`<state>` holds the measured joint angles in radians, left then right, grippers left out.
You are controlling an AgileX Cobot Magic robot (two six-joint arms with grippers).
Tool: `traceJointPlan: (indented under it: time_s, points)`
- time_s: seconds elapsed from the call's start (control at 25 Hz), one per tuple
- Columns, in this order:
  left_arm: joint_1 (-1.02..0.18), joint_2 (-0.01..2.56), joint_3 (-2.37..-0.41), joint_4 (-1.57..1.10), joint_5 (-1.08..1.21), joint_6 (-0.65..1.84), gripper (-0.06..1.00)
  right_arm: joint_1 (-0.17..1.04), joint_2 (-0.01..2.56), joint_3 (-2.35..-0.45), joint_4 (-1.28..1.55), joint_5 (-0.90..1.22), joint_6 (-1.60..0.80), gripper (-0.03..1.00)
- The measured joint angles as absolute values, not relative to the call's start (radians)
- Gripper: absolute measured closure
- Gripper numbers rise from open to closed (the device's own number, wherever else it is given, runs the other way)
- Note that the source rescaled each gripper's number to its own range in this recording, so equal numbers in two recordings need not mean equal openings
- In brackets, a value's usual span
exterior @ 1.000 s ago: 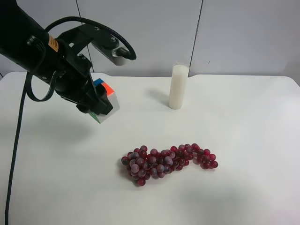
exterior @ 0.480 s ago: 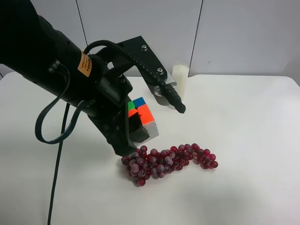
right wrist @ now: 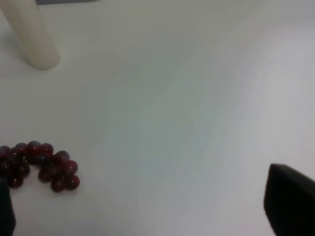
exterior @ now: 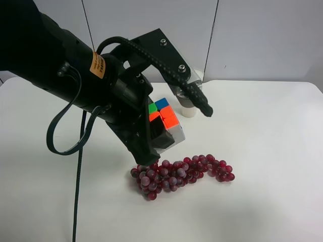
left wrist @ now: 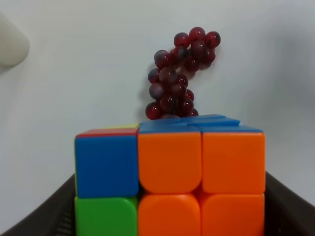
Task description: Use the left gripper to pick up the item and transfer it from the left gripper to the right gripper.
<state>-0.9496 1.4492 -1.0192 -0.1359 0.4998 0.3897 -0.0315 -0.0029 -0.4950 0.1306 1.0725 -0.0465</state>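
My left gripper (exterior: 167, 127) is shut on a multicoloured puzzle cube (exterior: 164, 120) and holds it in the air just above the left end of a bunch of red grapes (exterior: 180, 173). In the left wrist view the cube (left wrist: 170, 179) fills the lower half, with orange, blue and green tiles, between the dark fingers (left wrist: 42, 221) of the left gripper (left wrist: 167, 216). My right gripper (right wrist: 147, 211) is open and empty; only its dark fingertips (right wrist: 290, 199) show at the picture's corners. It is out of the exterior high view.
A white cylinder (exterior: 190, 110) stands behind the grapes, partly hidden by the left gripper's far finger; it also shows in the right wrist view (right wrist: 30, 37). The grapes show there too (right wrist: 42, 164), and in the left wrist view (left wrist: 179, 73). All rest on a white table (exterior: 262, 131).
The left arm has swung from the back left toward the middle with the cube in its grip, ending over the left end of the grapes. Grapes and cylinder have not moved.
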Motion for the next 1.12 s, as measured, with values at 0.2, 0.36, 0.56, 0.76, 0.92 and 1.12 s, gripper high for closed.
traceJointPlan:
  time_s: [0.2,0.36,0.56,0.76,0.92,1.12]
  points:
    - [-0.95,1.449,-1.019,-0.136,0.5,0.406,0.94,-0.031,-0.003,-0.495,0.131,1.073,-0.046,-0.03]
    - [-0.95,1.449,-1.019,-0.136,0.5,0.409,0.94,-0.031,-0.003,-0.495,0.131,1.073,-0.046,-0.03]
    - [-0.95,1.449,-1.019,-0.136,0.5,0.413,0.94,-0.031,-0.003,-0.495,0.131,1.073,-0.046,-0.03]
    - [-0.95,1.449,-1.019,-0.136,0.493,0.442,0.94,-0.031,-0.003,-0.495,0.145,1.071,-0.046,-0.03]
    - [-0.95,1.449,-1.019,-0.136,0.493,0.456,0.94,-0.031,0.019,-0.502,0.191,1.059,-0.029,-0.03]
    - [-0.95,1.449,-1.019,-0.136,0.486,0.47,0.94,-0.031,0.253,-0.564,0.331,1.047,0.017,-0.03]
